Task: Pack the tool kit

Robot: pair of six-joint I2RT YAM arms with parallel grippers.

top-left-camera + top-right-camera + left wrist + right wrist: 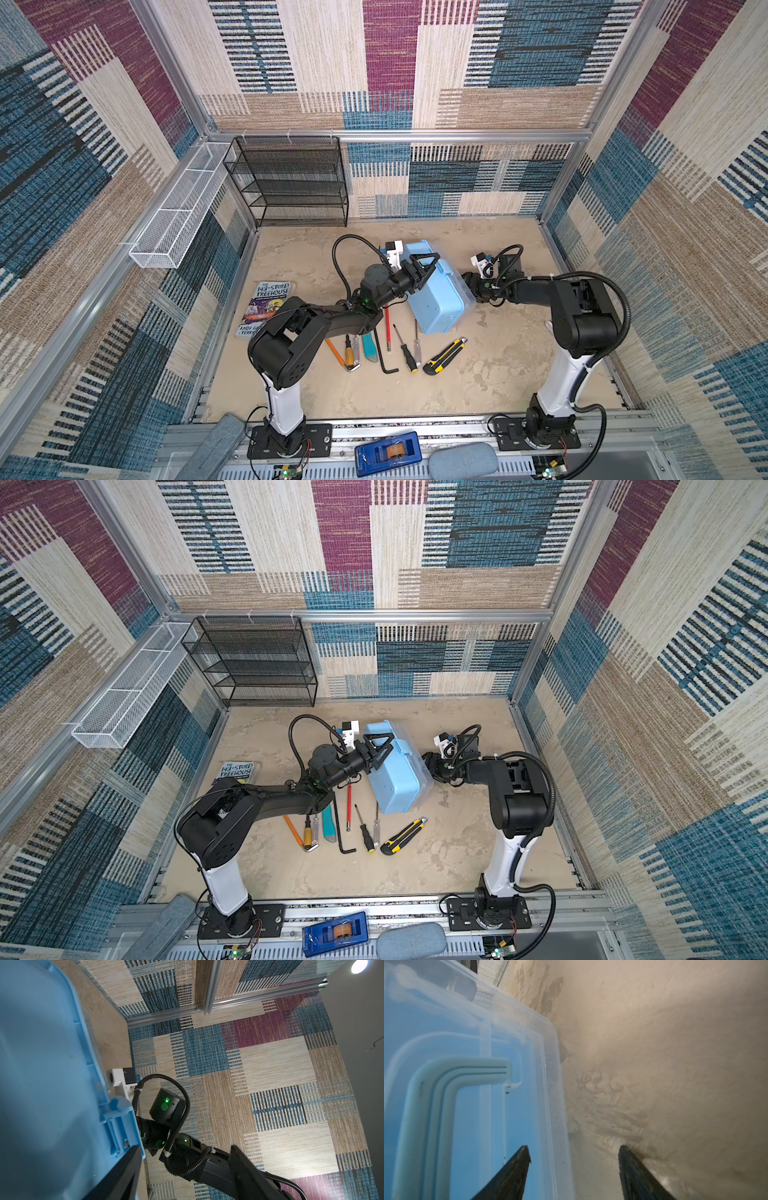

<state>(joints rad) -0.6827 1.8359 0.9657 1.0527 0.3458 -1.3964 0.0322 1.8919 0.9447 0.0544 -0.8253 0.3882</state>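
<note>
The pale blue case (438, 303) (395, 783) is tipped up on its long side mid-table, its blue bottom facing left and its clear lid (508, 1022) facing right. My left gripper (426, 259) (378, 744) (186, 1147) is open at the case's raised far edge, with one finger (124, 1167) against the blue shell (41, 1064). My right gripper (467, 282) (428, 762) (573, 1147) is open on the lid side, the lid's rim lying between its jaws, close to the handle (425, 1095). On the table in front lie a red screwdriver (387, 328), a hex key (382, 353), a black-handled screwdriver (406, 351), a yellow-black utility knife (444, 355), a teal knife (369, 347) and a pencil (334, 351).
A paperback book (266, 303) lies at the left, partly under my left arm. A black mesh rack (291, 183) stands at the back wall, and a white wire basket (178, 212) hangs on the left wall. A dark blue tape dispenser (388, 453) and a grey pad (463, 459) sit on the front rail.
</note>
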